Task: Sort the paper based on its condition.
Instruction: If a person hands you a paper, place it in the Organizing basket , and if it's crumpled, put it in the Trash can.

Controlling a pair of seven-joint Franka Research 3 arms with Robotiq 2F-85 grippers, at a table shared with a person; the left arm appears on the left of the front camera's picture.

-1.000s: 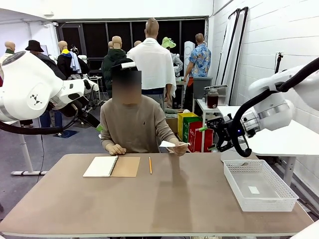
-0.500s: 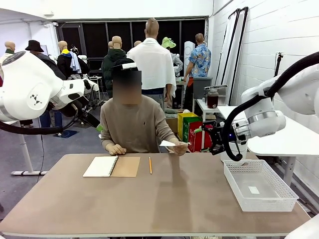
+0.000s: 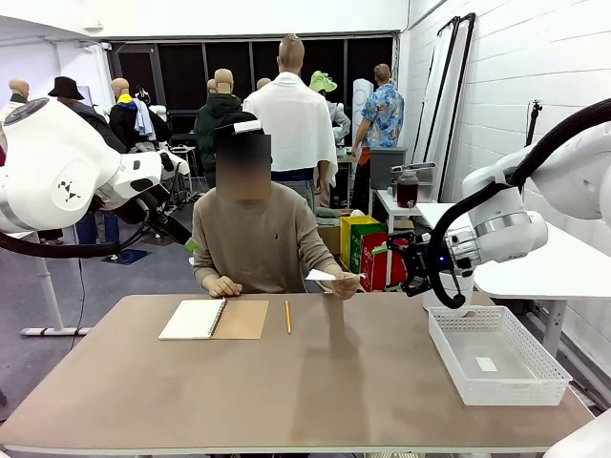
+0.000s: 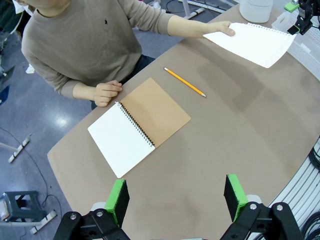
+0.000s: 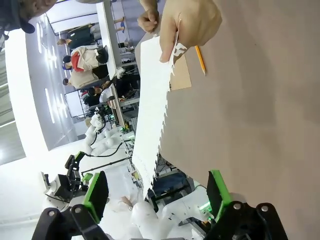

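Note:
A person at the far side holds out a flat white sheet of paper (image 3: 321,276) by one corner, above the table's right half. Its ragged perforated edge (image 5: 150,145) points at my right gripper (image 5: 157,196), which is open just short of it, with nothing between the fingers. In the front view that right gripper (image 3: 399,265) hovers a short way right of the sheet. In the left wrist view the paper (image 4: 255,42) is at the top right. My left gripper (image 4: 175,196) is open and empty, high over the table's near left.
An open spiral notebook (image 3: 213,319) with a brown cover lies at the far left of the table, a yellow pencil (image 3: 287,316) beside it. A white mesh basket (image 3: 449,334) stands at the right edge with a small white slip inside. The person's other hand (image 3: 221,285) rests by the notebook.
My right arm has swung left and a little lower, bringing its open gripper nearer the held-out sheet, then stayed put. The person's hands and the left arm have not moved.

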